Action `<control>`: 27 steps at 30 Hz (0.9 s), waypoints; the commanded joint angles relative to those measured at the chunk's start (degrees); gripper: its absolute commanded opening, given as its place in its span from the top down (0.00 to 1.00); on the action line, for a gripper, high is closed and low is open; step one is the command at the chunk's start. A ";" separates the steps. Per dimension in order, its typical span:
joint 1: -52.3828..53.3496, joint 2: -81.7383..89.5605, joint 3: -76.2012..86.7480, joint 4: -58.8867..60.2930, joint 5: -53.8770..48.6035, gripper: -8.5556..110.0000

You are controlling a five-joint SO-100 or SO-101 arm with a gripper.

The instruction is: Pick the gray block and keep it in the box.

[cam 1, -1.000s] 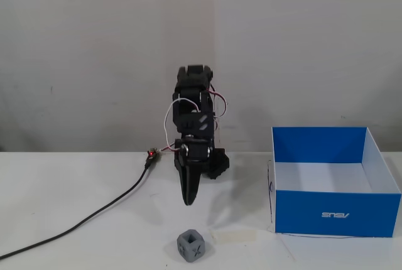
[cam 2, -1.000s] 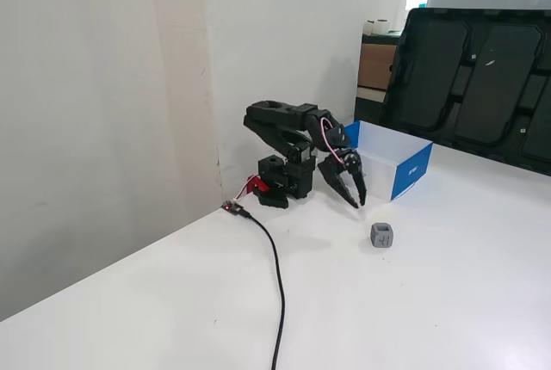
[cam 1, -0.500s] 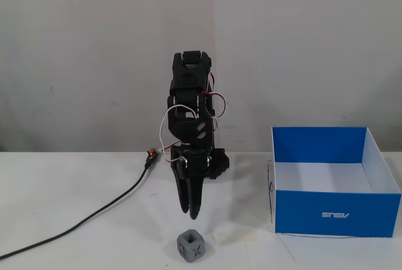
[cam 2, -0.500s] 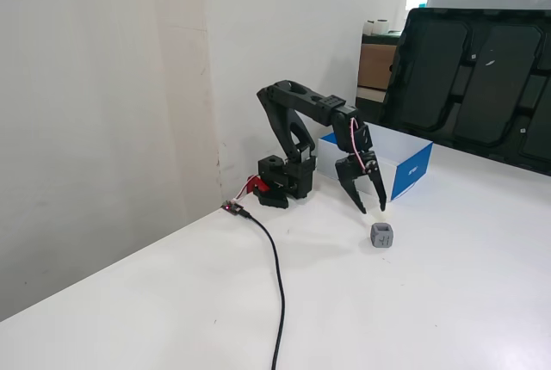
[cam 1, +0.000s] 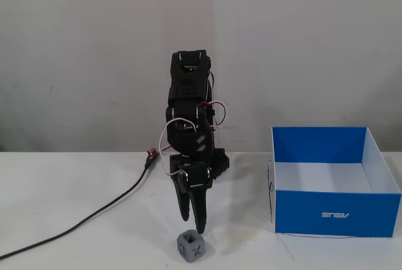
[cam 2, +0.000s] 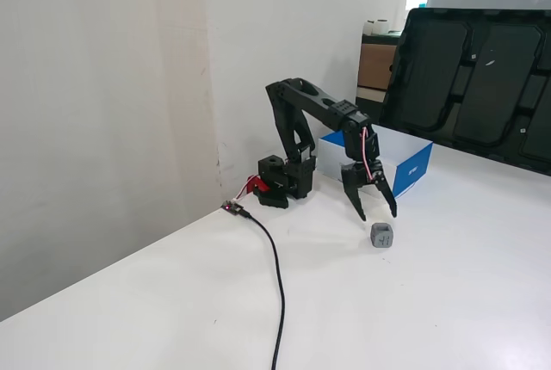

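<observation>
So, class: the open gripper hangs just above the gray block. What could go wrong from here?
1. The gripper sits slightly to one side of the gray block, so a fingertip may land on top and knock it away.
2. The block's bevelled corners could let it twist out of the grip.
3. Carried low, it might strike the wall of the box.

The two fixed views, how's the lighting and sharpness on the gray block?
In a fixed view, the gray block is evenly lit with a faint shadow, its marks slightly soft. In another fixed view, window glare brightens the background; the block stays readable.
</observation>
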 commanded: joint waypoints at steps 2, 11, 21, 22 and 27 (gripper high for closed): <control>-0.09 -2.64 -5.10 -1.32 -0.79 0.72; -0.70 -8.17 -5.71 -4.92 -0.79 0.72; -0.79 -12.74 -7.91 -6.68 -0.79 0.73; -0.79 -13.18 -8.00 -6.94 -0.79 0.73; -1.14 -15.38 -8.35 -7.65 -0.79 0.74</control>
